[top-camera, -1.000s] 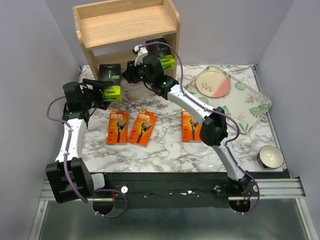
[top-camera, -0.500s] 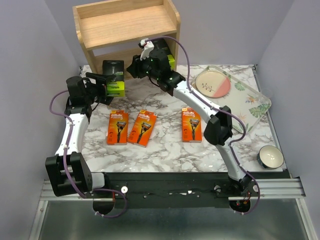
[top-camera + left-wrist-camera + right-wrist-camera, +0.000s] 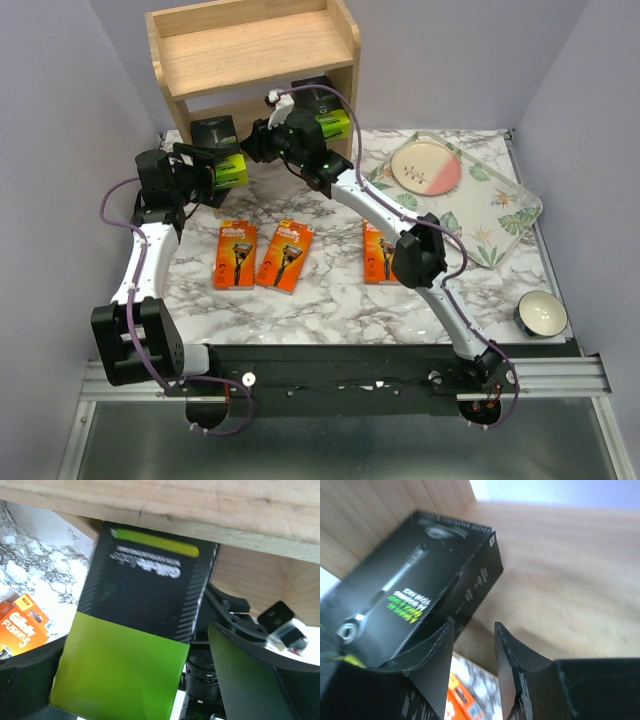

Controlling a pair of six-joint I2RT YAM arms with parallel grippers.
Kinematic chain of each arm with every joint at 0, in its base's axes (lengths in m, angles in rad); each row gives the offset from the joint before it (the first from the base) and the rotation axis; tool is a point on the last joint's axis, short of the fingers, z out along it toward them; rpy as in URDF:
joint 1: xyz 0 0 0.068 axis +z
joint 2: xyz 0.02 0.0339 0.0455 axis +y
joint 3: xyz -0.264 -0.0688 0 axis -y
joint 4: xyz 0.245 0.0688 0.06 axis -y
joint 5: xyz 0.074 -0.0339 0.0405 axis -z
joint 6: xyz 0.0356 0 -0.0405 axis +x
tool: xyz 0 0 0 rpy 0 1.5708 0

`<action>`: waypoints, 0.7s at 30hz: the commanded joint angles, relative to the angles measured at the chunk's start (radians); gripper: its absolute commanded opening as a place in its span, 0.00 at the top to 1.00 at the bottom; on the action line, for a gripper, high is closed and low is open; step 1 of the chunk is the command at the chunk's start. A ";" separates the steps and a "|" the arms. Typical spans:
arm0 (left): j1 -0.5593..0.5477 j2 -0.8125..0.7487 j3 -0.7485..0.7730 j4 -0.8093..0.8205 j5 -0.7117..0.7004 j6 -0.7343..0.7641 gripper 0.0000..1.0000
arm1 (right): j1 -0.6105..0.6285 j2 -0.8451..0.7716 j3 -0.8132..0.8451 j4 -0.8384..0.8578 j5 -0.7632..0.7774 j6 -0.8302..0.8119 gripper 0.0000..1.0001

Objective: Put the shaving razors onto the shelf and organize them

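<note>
Now the dark pack (image 3: 221,152) reaches the shelf (image 3: 250,55).

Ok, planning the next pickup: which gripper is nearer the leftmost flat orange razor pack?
Left. The left gripper hovers just behind the orange pack; the right gripper is farther back, at the light wooden shelf.

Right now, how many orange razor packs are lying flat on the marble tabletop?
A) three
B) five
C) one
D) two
A: the top view shows the left orange pack and the middle orange pack side by side. The right orange pack lies apart from them, and all three are flat on the marble tabletop.
</note>
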 commanded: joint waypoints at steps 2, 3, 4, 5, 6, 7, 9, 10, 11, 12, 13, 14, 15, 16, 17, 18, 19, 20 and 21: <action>-0.006 -0.054 0.002 0.018 -0.024 0.027 0.02 | 0.040 0.059 0.091 0.141 0.028 -0.047 0.53; -0.006 -0.054 0.000 0.018 -0.024 0.026 0.02 | 0.040 0.040 0.087 0.131 0.043 -0.054 0.53; -0.006 -0.054 -0.001 0.026 -0.023 0.021 0.02 | 0.040 0.025 0.062 0.120 0.097 -0.071 0.53; -0.004 -0.054 -0.001 0.030 -0.021 0.019 0.02 | 0.038 0.007 0.039 0.100 0.125 -0.083 0.52; -0.002 -0.052 -0.001 0.032 -0.023 0.016 0.02 | 0.032 -0.016 0.021 0.091 0.143 -0.091 0.51; -0.002 -0.051 0.000 0.041 -0.021 0.013 0.02 | 0.026 -0.062 -0.001 0.080 0.174 -0.097 0.50; -0.002 -0.052 0.002 0.049 -0.016 0.010 0.02 | 0.009 -0.114 -0.065 0.077 0.175 -0.103 0.49; -0.002 -0.057 -0.003 0.052 -0.016 0.010 0.02 | 0.005 -0.138 -0.090 0.078 0.178 -0.116 0.49; 0.001 -0.060 -0.004 0.050 -0.016 0.012 0.02 | 0.006 -0.194 -0.113 0.047 0.182 -0.126 0.48; 0.001 -0.063 -0.009 0.047 -0.018 0.012 0.02 | 0.005 -0.219 -0.166 0.040 0.188 -0.136 0.47; 0.001 -0.070 -0.021 0.043 -0.018 0.012 0.02 | 0.005 -0.249 -0.192 0.032 0.189 -0.145 0.46; 0.001 -0.074 -0.027 0.040 -0.018 0.012 0.02 | 0.005 -0.295 -0.219 0.017 0.188 -0.145 0.44; 0.004 -0.074 -0.033 0.040 -0.016 0.007 0.02 | 0.005 -0.322 -0.272 0.008 0.186 -0.146 0.42; 0.005 -0.080 -0.049 0.047 -0.015 0.006 0.02 | 0.005 -0.345 -0.295 0.000 0.186 -0.151 0.42; 0.004 -0.083 -0.056 0.053 -0.016 0.006 0.02 | 0.005 -0.366 -0.326 -0.013 0.176 -0.154 0.41; 0.007 -0.084 -0.066 0.057 -0.016 -0.005 0.02 | 0.005 -0.415 -0.352 -0.021 0.162 -0.160 0.42; 0.010 -0.089 -0.079 0.058 -0.016 -0.007 0.02 | 0.005 -0.438 -0.411 -0.030 0.096 -0.159 0.43; 0.011 -0.092 -0.087 0.058 -0.016 -0.010 0.02 | 0.006 -0.464 -0.441 -0.056 0.061 -0.156 0.50; 0.014 -0.094 -0.092 0.058 -0.018 -0.011 0.02 | 0.008 -0.505 -0.470 -0.067 0.018 -0.150 0.55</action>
